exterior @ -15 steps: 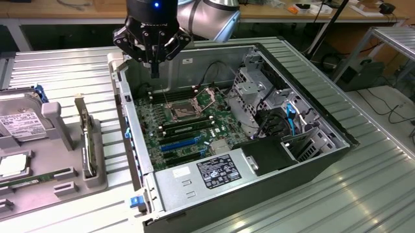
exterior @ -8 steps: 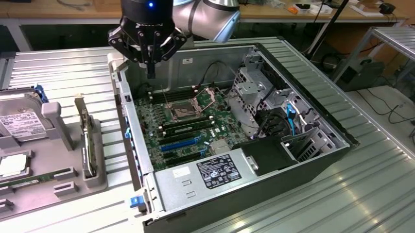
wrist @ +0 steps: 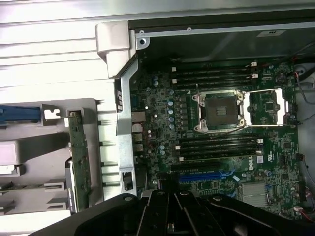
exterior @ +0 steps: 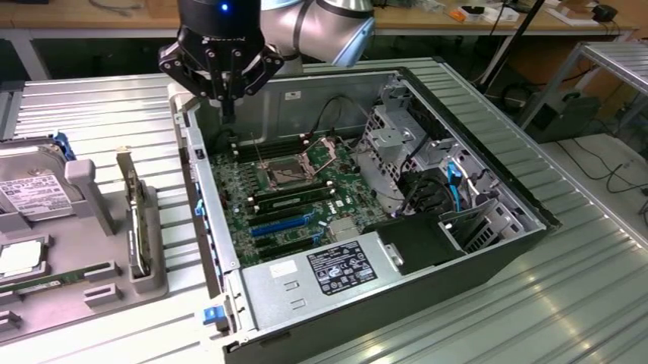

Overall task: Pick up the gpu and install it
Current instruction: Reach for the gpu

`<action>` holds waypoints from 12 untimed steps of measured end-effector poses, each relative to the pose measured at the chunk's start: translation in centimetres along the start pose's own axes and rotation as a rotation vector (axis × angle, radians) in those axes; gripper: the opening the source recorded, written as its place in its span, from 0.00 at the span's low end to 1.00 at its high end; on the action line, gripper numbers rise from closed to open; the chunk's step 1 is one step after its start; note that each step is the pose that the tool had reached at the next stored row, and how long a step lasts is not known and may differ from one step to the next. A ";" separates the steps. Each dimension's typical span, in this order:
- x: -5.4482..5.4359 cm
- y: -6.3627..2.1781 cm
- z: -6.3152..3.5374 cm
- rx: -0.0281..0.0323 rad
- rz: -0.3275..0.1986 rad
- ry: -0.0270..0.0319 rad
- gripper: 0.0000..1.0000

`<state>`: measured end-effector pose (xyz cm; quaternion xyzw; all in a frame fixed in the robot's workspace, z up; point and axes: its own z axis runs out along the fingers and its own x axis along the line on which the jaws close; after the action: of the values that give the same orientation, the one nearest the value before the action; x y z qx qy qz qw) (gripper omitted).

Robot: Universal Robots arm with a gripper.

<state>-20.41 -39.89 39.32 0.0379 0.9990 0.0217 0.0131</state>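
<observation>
The gpu [exterior: 130, 218] stands on edge in a slot of the grey holder [exterior: 102, 284] on the exterior view's left: a thin green board with a metal bracket at its far end. The wrist view shows it as a narrow green strip [wrist: 78, 160] beside the case wall. My gripper [exterior: 227, 110] hangs above the far left corner of the open computer case [exterior: 486, 250], well away from the gpu. Its fingers are shut with nothing between them. The black gripper body [wrist: 170, 206] sits over the motherboard [wrist: 226, 147].
The motherboard [exterior: 294, 197] lies in the case with an open CPU socket [exterior: 288, 171], blue card slots [exterior: 278, 224], drive cages [exterior: 405, 144] and a power supply [exterior: 324, 273]. The holder also carries a hard drive [exterior: 36, 189], a processor [exterior: 20, 258] and a memory stick [exterior: 41, 284].
</observation>
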 end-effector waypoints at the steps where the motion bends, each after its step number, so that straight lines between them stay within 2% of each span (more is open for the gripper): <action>1: 0.1 0.00 0.00 0.0000 0.000 0.0000 0.11; 12: 0.9 -0.07 -0.03 0.0000 0.000 0.0000 0.11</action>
<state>-21.32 -39.90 39.32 0.0378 0.9990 0.0217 0.0131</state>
